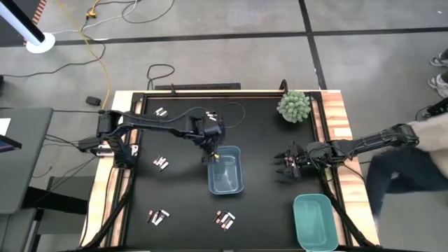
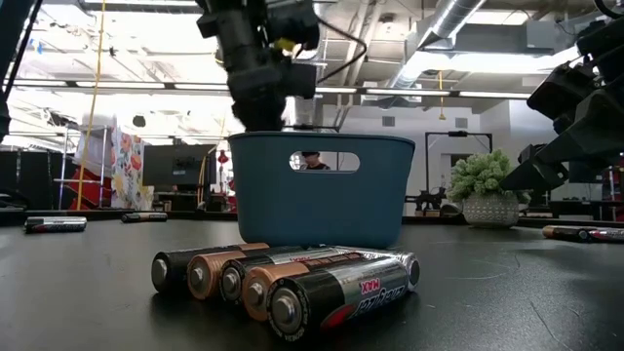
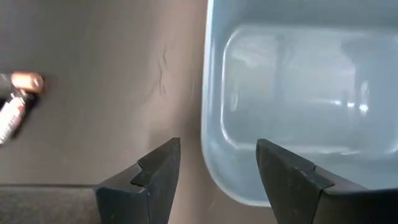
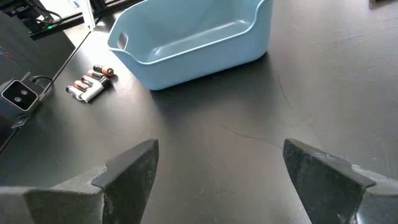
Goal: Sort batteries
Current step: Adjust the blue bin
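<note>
High view – left gripper (image 1: 212,155): hovers at the blue bin's (image 1: 227,180) far-left corner, fingers spread, nothing between them.
High view – nearest batteries: a small cluster (image 1: 162,163) lies on the table off to the gripper's outer side, nearer than the group at the far edge (image 1: 162,112) or the two groups at the near edge (image 1: 158,216) (image 1: 224,221). Its long axis cannot be told here.
High view – right gripper (image 1: 287,168): waits past the bin's other side, spread and empty, well apart from every cluster; the left arm is the nearer one, I judge.
High view – teal bin (image 1: 313,221): near the right arm, at the table's near edge.
Low view – batteries: a row (image 2: 283,280) lies side by side in front of the blue bin (image 2: 322,190), black and copper ends toward the camera.
Left wrist view – fingers (image 3: 146,183): released, straddling the bin rim (image 3: 208,124); two batteries lie off to the side.
Right wrist view – fingers (image 4: 127,171): wide apart, bare table between them; blue bin (image 4: 193,43) ahead, a cluster (image 4: 91,84) beyond its corner.
</note>
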You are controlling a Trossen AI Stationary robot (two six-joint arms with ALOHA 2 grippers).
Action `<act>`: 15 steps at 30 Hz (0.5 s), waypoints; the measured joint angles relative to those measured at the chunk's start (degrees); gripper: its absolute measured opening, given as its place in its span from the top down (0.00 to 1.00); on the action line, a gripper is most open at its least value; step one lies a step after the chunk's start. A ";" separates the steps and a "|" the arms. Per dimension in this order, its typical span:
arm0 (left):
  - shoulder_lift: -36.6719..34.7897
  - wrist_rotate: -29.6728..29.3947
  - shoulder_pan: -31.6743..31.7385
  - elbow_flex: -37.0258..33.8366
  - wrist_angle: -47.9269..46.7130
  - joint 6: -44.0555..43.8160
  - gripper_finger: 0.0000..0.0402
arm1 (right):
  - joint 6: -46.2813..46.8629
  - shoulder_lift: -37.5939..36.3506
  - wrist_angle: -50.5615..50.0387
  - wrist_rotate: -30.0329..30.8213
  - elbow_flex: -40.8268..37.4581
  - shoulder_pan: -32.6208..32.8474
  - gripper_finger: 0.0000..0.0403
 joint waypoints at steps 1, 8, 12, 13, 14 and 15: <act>0.00 -0.13 0.09 -0.55 0.44 0.04 0.49 | 0.00 0.01 -0.02 0.00 0.02 0.00 0.10; -0.03 -0.45 1.16 -3.46 5.51 0.69 0.50 | 0.00 0.01 -0.02 0.01 0.00 0.00 0.10; -0.07 -2.13 1.29 -3.96 5.54 2.18 0.58 | -0.02 0.01 0.00 0.00 0.02 0.00 0.10; -0.07 -2.48 1.29 -3.97 5.66 2.92 0.61 | -0.02 0.01 0.00 0.01 0.00 0.00 0.10; -0.07 -2.67 1.29 -3.97 5.91 3.88 0.64 | -0.02 0.01 0.00 -0.01 0.01 0.00 0.10; -0.07 -2.72 1.29 -3.97 6.11 4.72 0.68 | -0.02 0.01 0.00 0.01 0.01 0.00 0.10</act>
